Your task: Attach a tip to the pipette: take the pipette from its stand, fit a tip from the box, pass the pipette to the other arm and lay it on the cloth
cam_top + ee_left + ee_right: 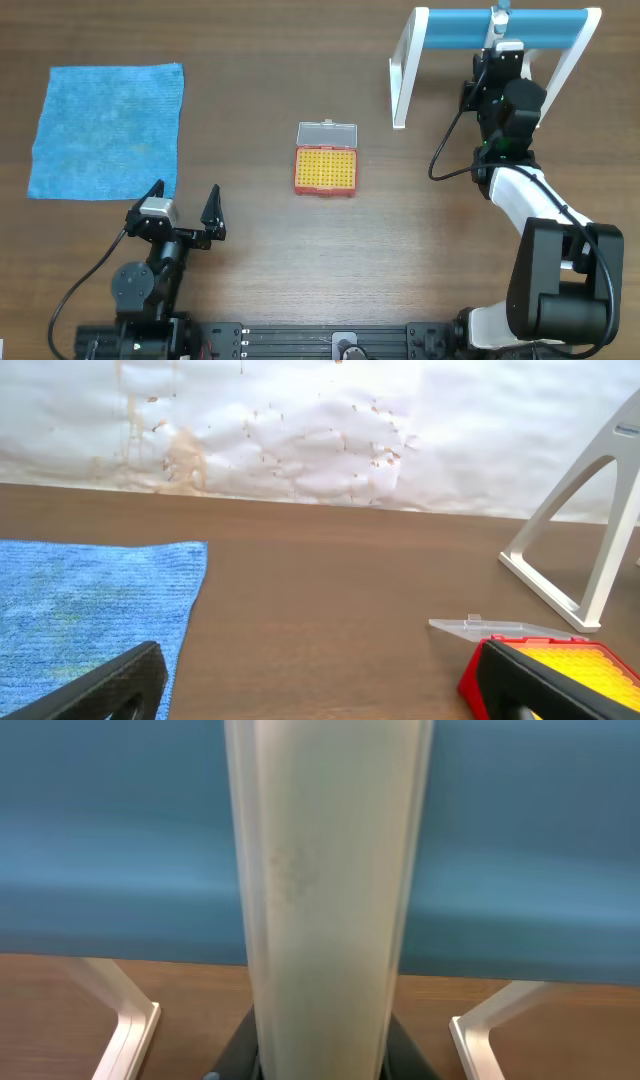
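Observation:
The white pipette point(325, 900) hangs upright on the stand's blue bar point(505, 28) at the back right. My right gripper point(500, 50) is at the bar with its dark fingers point(250, 1055) pressed on either side of the pipette body, shut on it. The red tip box point(326, 168) with yellow tips and its clear lid folded back sits at mid-table, also seen in the left wrist view point(570, 670). The blue cloth point(105, 130) lies flat at the back left. My left gripper point(185, 205) stands open and empty near the front left, just in front of the cloth point(80, 610).
The stand's white legs point(403, 75) rest on the table at the back right; one leg point(590, 530) rises beyond the tip box. Bare wooden table lies between the cloth, the box and the stand. A white wall backs the table's far edge.

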`<state>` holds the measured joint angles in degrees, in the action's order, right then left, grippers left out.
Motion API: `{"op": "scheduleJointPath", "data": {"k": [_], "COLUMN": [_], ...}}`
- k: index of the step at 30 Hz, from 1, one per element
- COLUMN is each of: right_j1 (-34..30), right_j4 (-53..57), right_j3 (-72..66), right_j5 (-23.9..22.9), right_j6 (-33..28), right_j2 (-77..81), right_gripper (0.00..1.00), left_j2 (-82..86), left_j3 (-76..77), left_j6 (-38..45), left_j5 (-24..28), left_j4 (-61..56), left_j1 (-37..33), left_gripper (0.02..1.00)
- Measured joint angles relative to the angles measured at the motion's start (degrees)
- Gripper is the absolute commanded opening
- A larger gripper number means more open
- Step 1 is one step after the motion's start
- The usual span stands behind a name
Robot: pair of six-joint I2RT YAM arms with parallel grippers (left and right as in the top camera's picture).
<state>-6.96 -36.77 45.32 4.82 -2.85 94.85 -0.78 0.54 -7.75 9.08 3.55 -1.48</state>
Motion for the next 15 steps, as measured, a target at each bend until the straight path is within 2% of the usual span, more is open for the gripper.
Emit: {"op": "scheduleJointPath", "data": {"k": [15], "right_j1": [0.0], "right_j4": [-0.7], "right_j3": [0.0], "right_j5": [-0.4], "right_j6": [1.8], "right_j2": [-1.2], "right_gripper": [0.073], "left_j2": [0.0], "left_j3": [0.0], "left_j6": [0.0], "left_j5": [0.0], "left_j4": [0.0], "left_j1": [0.0], "left_gripper": [0.996]}}
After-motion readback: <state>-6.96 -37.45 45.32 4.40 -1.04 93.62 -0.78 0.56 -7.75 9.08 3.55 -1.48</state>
